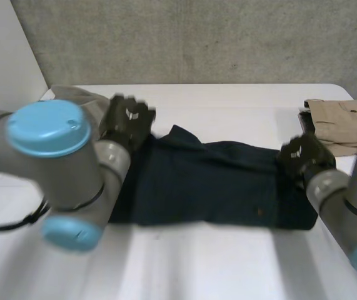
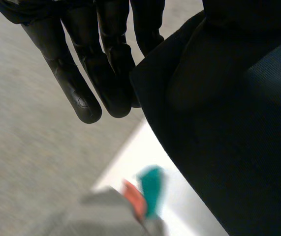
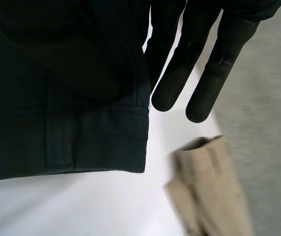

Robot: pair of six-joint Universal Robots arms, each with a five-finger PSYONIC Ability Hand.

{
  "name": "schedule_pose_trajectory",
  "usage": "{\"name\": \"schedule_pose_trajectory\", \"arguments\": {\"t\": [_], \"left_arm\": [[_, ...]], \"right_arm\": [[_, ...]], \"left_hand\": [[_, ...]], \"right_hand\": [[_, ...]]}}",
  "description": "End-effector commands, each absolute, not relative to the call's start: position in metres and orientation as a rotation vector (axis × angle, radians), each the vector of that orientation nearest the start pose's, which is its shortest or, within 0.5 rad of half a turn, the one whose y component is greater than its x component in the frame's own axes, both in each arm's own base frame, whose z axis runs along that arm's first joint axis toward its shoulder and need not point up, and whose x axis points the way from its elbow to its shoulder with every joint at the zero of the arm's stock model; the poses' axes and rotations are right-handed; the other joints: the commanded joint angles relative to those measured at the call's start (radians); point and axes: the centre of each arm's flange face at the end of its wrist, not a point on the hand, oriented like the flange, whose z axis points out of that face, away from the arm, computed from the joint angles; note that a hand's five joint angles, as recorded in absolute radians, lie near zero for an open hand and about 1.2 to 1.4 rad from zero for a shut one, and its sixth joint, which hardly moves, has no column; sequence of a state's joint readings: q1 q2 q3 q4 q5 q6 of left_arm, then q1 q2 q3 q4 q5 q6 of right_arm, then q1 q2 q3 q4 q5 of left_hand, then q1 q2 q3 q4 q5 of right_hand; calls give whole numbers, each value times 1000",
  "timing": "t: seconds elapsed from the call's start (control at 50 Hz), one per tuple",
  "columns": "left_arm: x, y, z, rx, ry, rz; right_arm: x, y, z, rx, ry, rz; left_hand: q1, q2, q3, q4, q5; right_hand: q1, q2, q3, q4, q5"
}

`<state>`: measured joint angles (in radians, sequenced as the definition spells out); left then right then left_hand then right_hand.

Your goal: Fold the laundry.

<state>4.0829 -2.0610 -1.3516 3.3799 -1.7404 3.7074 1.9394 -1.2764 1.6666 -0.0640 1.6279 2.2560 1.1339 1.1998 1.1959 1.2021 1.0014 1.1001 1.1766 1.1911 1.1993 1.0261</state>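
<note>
A dark navy garment [image 1: 209,181] is held up, stretched between my two hands, above the middle of the white table [image 1: 228,100]. My left hand [image 1: 127,122] is at its far left corner. In the left wrist view the straight fingers [image 2: 81,83] lie against a raised edge of the navy cloth [image 2: 229,137], which runs up into the hand and looks pinched there. My right hand [image 1: 304,154] is at the garment's far right end. In the right wrist view its fingers [image 3: 219,64] reach past the hem corner of the cloth [image 3: 56,98], which is drawn up into the hand.
A folded tan garment [image 1: 339,122] lies at the table's far right corner, close beyond my right hand [image 3: 211,191]. A grey-beige cloth [image 1: 78,95] lies at the far left corner; red and teal patches [image 2: 145,194] show beside it. A grey wall stands behind.
</note>
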Motion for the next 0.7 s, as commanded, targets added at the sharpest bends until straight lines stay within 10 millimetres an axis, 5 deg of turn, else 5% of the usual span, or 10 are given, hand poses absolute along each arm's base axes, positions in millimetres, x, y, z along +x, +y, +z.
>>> {"name": "schedule_pose_trajectory", "arguments": {"t": [0.02,0.22,0.24,0.26,0.3,0.44,0.56,0.7], "left_arm": [[-367,-337,189,984,1653,-2361],[-390,-380,158,934,1484,-2496],[-391,-381,155,936,1481,-2499],[-392,-382,149,941,1485,-2496],[-392,-382,148,940,1488,-2494],[-389,-365,161,952,1508,-2500],[-377,-342,184,949,1567,-2517],[-367,-315,183,968,1690,-2498]], "right_arm": [[259,-329,175,-1497,2236,-2325],[286,-390,144,-1359,1957,-2658],[287,-393,139,-1356,1945,-2665],[290,-397,132,-1361,1936,-2656],[292,-396,126,-1384,1925,-2631],[277,-377,140,-1276,2099,-2395],[243,-345,188,-860,2329,-2036],[223,-323,169,-770,2474,-1685]], "left_hand": [[262,196,200,194,220],[262,196,200,194,220],[262,196,200,194,220],[-48,-114,-110,-116,-90],[-959,-1025,-1021,-1028,-1001],[-959,-1025,-1021,-1028,-1001],[-959,-1025,-1021,-1028,-1001],[-959,-1025,-1021,-1028,-1001]], "right_hand": [[296,220,205,197,196],[296,220,205,197,196],[18,-58,-73,-81,-82],[-894,-971,-985,-994,-995],[-926,-1002,-1017,-1025,-1026],[-926,-1002,-1017,-1025,-1026],[-926,-1002,-1017,-1025,-1026],[-909,-986,-1000,-1009,-1010]]}}
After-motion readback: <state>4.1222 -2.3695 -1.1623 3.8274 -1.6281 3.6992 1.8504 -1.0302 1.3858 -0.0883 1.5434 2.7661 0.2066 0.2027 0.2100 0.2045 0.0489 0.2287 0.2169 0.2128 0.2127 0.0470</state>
